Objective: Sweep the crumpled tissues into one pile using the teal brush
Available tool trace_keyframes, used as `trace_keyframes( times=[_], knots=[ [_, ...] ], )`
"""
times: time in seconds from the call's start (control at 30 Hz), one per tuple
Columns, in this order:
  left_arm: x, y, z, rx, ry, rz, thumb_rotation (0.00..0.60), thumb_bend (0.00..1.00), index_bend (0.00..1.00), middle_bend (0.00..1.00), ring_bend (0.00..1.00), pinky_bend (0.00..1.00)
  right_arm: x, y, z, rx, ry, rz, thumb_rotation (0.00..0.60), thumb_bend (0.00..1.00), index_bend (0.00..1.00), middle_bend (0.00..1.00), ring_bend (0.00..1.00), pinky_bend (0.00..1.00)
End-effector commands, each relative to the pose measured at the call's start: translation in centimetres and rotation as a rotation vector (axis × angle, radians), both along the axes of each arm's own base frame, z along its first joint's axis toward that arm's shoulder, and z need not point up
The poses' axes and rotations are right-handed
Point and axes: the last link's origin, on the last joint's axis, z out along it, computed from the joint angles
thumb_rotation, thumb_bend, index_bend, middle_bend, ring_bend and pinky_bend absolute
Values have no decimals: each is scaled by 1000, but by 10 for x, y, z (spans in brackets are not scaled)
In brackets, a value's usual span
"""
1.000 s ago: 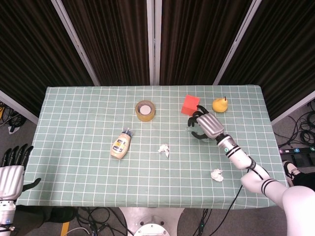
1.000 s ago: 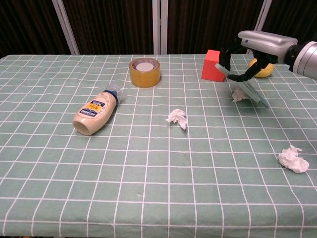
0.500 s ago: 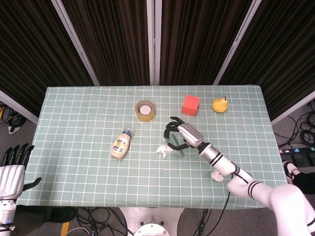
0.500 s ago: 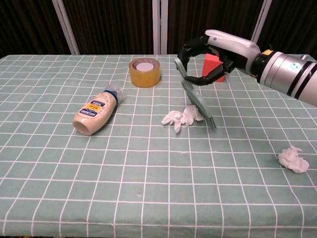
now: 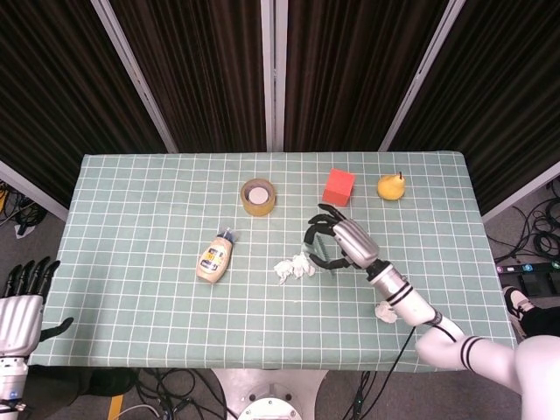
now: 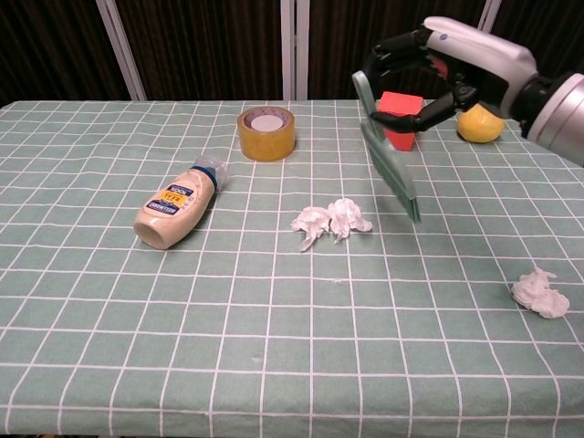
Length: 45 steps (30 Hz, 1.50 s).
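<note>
Table [image 6: 109, 365], brush [image 6: 388, 160] lifted (tissues [image 6: 330, 220] now paired)

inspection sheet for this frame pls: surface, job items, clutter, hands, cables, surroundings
Surface: table under a green checked cloth, flat.
Job's things: teal brush held above the cloth, bristles pointing down; two tissues side by side mid-table; a third tissue alone near the right edge.
Clutter: sauce bottle lying on its side; tape roll; red block; yellow pear.
Hands: right hand grips the brush; left hand off the table's left corner, fingers apart, holding nothing.
Cables: bundles on the floor below the front edge and at the right.
Surroundings: dark curtains behind the table.
</note>
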Motion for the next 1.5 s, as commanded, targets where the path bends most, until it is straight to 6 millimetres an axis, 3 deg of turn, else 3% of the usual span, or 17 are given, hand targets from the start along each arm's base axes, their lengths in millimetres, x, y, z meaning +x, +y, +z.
trace_keyframes(
  times=[0.03, 0.23, 0.5, 0.67, 0.8, 0.97, 1.3, 1.5],
  knots=[
    [-1, 2, -1, -4, -3, -2, 600, 14, 87, 40, 0, 0, -33, 41, 45, -128, 99, -158, 600, 475, 651, 589, 240, 74],
    [-1, 6, -4, -15, -5, -10, 600, 13, 87, 40, 0, 0, -60, 87, 64, -167, 156, -318, 600, 474, 649, 589, 240, 74],
    [-2, 10, -6, -23, -9, -13, 600, 14, 87, 39, 0, 0, -89, 126, 73, -191, 164, -462, 600, 475, 644, 589, 240, 74],
    [0, 12, -8, -28, -10, -24, 600, 14, 87, 39, 0, 0, -96, 140, 57, -147, 157, -500, 600, 476, 644, 589, 240, 74],
    [0, 12, -7, -23, -12, -26, 600, 13, 87, 39, 0, 0, -93, 144, 33, -136, 169, -482, 600, 476, 644, 589, 240, 60],
    [-1, 10, -6, -22, -16, -21, 600, 14, 87, 39, 0, 0, -78, 137, 6, -159, 154, -439, 600, 475, 644, 589, 240, 49],
    [-1, 6, -4, -11, -28, -26, 600, 14, 87, 40, 0, 0, -44, 89, -30, -197, 78, -406, 600, 473, 644, 589, 240, 42],
    [1, 4, -2, -8, -31, -33, 600, 14, 87, 39, 0, 0, -14, 62, -54, -165, 16, -371, 600, 475, 643, 589, 239, 41]
  ],
)
